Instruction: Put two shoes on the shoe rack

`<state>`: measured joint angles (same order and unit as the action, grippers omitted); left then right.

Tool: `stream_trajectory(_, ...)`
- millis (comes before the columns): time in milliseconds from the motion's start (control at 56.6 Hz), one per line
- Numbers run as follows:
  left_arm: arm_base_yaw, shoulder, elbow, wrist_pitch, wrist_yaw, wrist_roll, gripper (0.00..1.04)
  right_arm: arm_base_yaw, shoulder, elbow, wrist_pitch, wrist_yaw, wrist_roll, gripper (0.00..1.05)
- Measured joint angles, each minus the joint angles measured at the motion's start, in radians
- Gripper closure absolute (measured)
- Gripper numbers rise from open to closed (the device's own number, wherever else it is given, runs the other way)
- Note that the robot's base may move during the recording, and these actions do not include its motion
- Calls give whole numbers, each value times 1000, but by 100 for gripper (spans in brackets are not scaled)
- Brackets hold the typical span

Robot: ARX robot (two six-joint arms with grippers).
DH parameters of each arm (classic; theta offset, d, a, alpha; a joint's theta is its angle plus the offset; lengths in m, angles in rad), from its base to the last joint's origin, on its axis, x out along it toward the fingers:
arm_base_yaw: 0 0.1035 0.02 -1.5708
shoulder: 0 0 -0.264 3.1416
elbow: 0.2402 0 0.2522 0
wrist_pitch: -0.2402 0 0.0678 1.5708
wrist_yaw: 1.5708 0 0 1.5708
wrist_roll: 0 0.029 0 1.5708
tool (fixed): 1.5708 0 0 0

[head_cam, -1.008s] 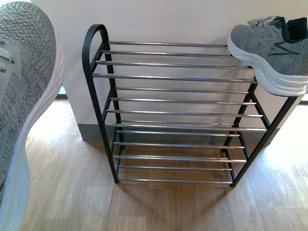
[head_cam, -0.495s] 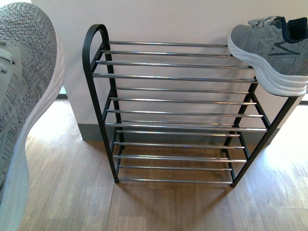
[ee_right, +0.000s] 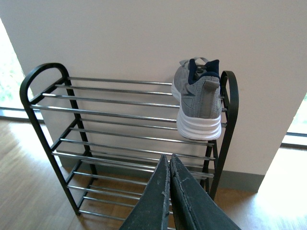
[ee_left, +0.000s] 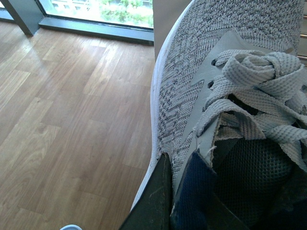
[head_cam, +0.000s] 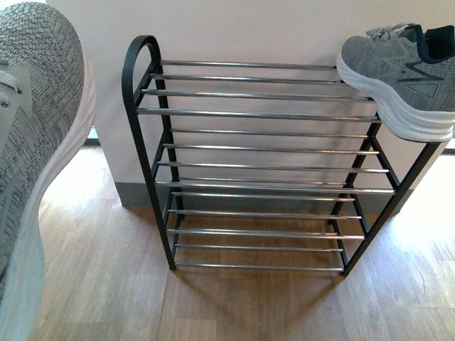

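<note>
Two sneakers [head_cam: 43, 106] [head_cam: 398, 67] — one rack [head_cam: 256, 114]

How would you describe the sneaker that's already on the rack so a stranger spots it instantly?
Find the black-framed shoe rack with chrome bars against the pale wall. On its top tier, at the right end, sits a grey knit sneaker with a thick white sole. Its twin is off the rack, held up by the left gripper.
</note>
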<state>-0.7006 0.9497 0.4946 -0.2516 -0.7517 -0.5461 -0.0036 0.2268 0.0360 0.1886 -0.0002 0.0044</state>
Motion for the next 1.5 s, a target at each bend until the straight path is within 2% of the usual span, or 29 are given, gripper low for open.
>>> stream_trajectory(194, 0, 0, 0, 0, 0, 0, 103, 0, -50, -15, -8, 0, 0, 103)
stream_trajectory(283, 0, 0, 0, 0, 0, 0, 103, 0, -187, -15, -175, 1, 0, 103)
stream_trajectory(796, 0, 0, 0, 0, 0, 0, 103, 0, -220, -15, -185, 0, -1, 103)
stream_trajectory(1096, 0, 0, 0, 0, 0, 0, 103, 0, -221, -15, -185, -1, -2, 54)
stream_trajectory(1308, 0, -1, 0, 0, -3, 0, 103, 0, -221, -15, -185, 0, -1, 8)
stream_trajectory(1503, -1, 1, 0, 0, 1, 0, 103, 1, -222, -15, -185, 3, -1, 9)
